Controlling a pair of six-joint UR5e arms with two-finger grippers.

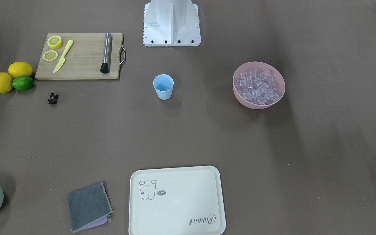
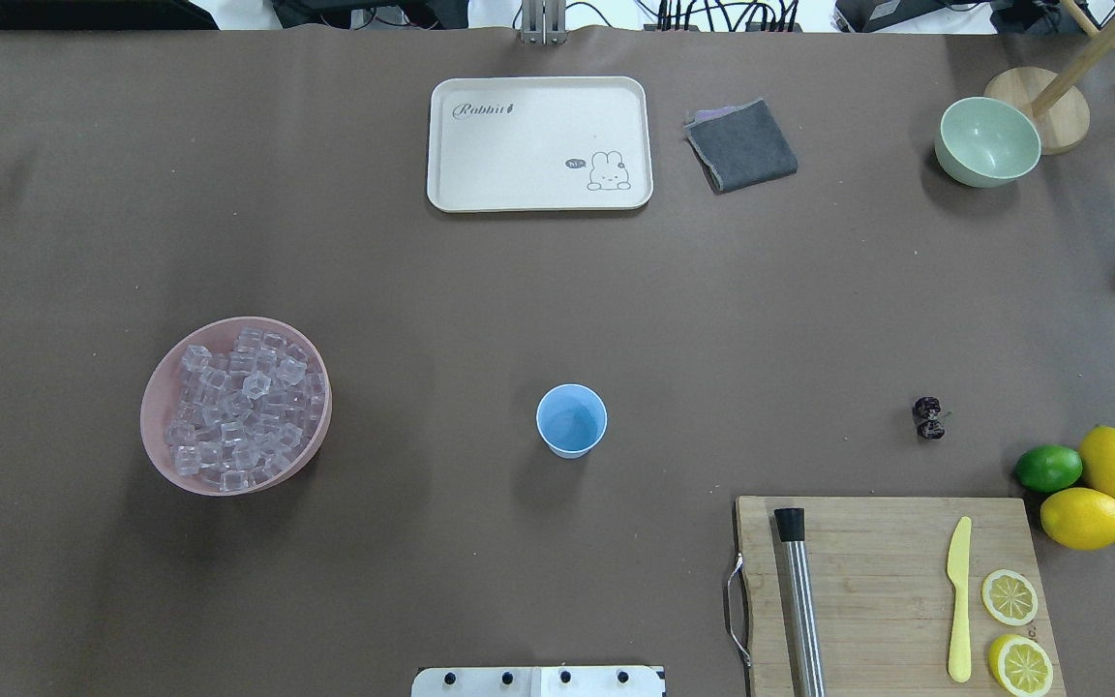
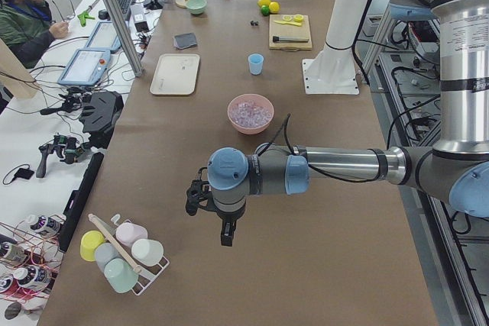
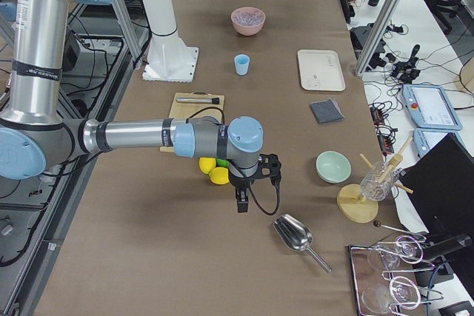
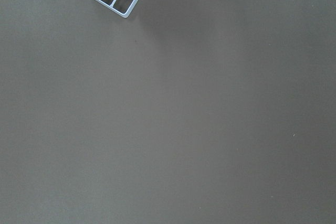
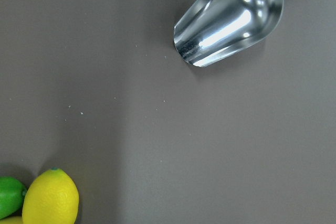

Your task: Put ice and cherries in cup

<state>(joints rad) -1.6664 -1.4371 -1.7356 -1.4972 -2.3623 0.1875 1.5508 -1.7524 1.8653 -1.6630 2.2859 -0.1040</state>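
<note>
The light blue cup [image 2: 571,420] stands upright and empty mid-table, also in the front view [image 1: 163,86]. The ice [image 2: 240,407] fills a pink bowl [image 2: 157,397] to the left of the cup in the overhead view. The dark cherries [image 2: 929,417] lie on the table right of the cup, near the lemons. My left gripper [image 3: 222,228] hangs over bare table far from the bowl, near a cup rack. My right gripper [image 4: 241,202] hangs beyond the lemons near a metal scoop [image 6: 231,19]. Both show only in side views, so I cannot tell whether they are open or shut.
A cutting board [image 2: 867,590] holds a steel muddler [image 2: 798,600], a yellow knife [image 2: 959,600] and lemon halves [image 2: 1010,597]. Two lemons [image 2: 1114,465] and a lime [image 2: 1048,468] sit beside it. A cream tray [image 2: 538,143], grey cloth [image 2: 741,145] and green bowl [image 2: 987,141] stand at the far edge.
</note>
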